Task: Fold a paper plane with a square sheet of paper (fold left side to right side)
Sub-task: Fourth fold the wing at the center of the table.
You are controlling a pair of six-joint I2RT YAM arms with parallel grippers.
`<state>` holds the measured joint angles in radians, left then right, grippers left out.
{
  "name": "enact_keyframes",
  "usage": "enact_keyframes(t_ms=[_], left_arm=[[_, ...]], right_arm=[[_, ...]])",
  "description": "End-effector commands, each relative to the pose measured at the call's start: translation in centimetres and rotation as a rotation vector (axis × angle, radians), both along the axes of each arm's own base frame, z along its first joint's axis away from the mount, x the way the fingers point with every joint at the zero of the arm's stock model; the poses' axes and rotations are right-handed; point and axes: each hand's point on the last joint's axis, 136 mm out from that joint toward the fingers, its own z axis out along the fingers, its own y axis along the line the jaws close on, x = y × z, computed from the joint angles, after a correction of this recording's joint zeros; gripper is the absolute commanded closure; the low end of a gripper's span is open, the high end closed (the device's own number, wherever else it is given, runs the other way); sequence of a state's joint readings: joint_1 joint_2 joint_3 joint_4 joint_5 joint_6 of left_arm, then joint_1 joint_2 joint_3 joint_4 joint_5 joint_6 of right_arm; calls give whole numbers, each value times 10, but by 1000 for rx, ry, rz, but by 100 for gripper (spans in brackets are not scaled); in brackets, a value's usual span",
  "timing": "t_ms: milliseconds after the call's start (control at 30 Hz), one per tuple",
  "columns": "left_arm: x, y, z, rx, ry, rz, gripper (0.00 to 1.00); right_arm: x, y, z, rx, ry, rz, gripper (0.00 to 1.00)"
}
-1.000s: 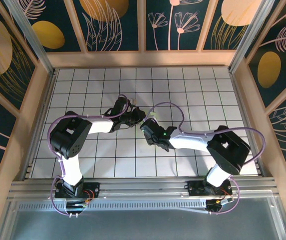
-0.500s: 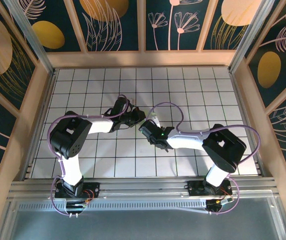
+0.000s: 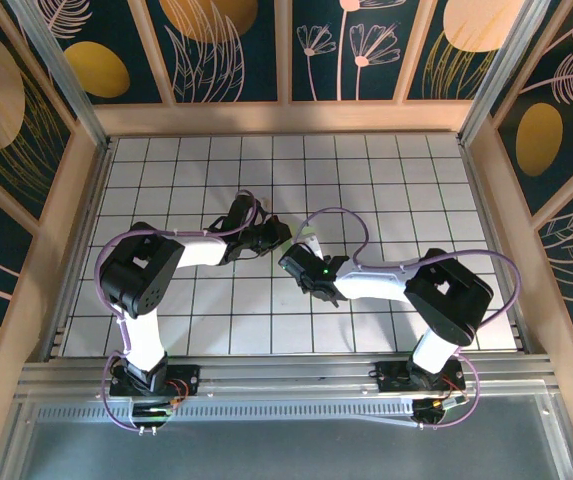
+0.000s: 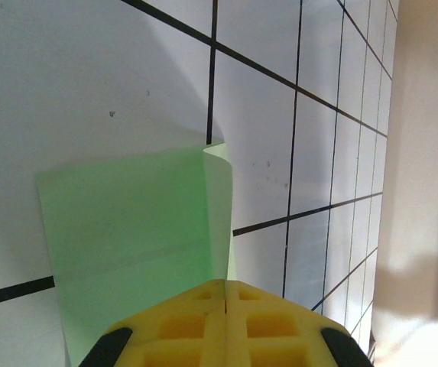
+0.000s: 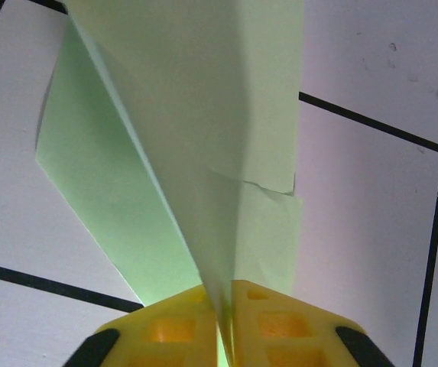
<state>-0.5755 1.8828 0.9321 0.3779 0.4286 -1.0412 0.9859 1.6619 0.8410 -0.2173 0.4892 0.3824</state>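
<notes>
Left gripper clenched on the raised right edge of the green sheet of paper, which I see spreading up-frame and left from its tips; right gripper clamped on a standing fold of the same sheet. Overhead both meet at the centre of the table, so I judge neither arm nearer, the crease lying between them

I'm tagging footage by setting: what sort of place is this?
Probably a robot test cell: a white grid-tiled table, wood-framed leaf-patterned wall panels, and a left arm and right arm bolted to a metal rail at its near edge.
</notes>
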Motion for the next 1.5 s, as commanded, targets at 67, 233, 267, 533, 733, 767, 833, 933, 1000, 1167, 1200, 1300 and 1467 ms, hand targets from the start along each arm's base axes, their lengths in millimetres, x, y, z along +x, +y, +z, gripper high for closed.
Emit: enact_keyframes(t_ms=[67, 233, 267, 533, 733, 767, 833, 933, 1000, 1167, 1200, 1300, 1467], left_arm=[[4, 3, 20, 14, -45, 0, 85], [5, 36, 32, 23, -63, 44, 70], [4, 46, 29, 34, -56, 56, 68], [-12, 85, 42, 92, -82, 68, 61], [-28, 82, 35, 63, -62, 20, 61], [-30, 80, 34, 50, -55, 11, 61], [-35, 73, 32, 23, -45, -13, 62], [-42, 59, 31, 11, -45, -61, 62], [-47, 47, 28, 9, -37, -98, 62], [-55, 18, 16, 17, -7, -154, 62], [-56, 15, 14, 19, -2, -158, 61], [-56, 5, 2, 27, 22, -169, 62], [-53, -4, -7, 42, 36, -177, 61]], right_arm=[[-6, -8, -9, -35, 13, -10, 97], [-4, -1, -3, 29, 27, 5, 99], [-3, 2, -1, 62, 39, 17, 99], [-11, 23, 6, 415, 257, 136, 99], [-16, 20, 9, 570, 355, 179, 99], [-17, 19, 8, 592, 374, 184, 99], [-18, 18, 6, 640, 410, 186, 100], [-19, 17, 5, 704, 442, 183, 100], [-19, 17, 5, 737, 451, 186, 100], [-18, 13, 2, 765, 465, 173, 100], [-18, 12, 1, 763, 465, 172, 100], [-18, 9, -2, 753, 468, 164, 100], [-18, 8, -7, 750, 473, 158, 99]])
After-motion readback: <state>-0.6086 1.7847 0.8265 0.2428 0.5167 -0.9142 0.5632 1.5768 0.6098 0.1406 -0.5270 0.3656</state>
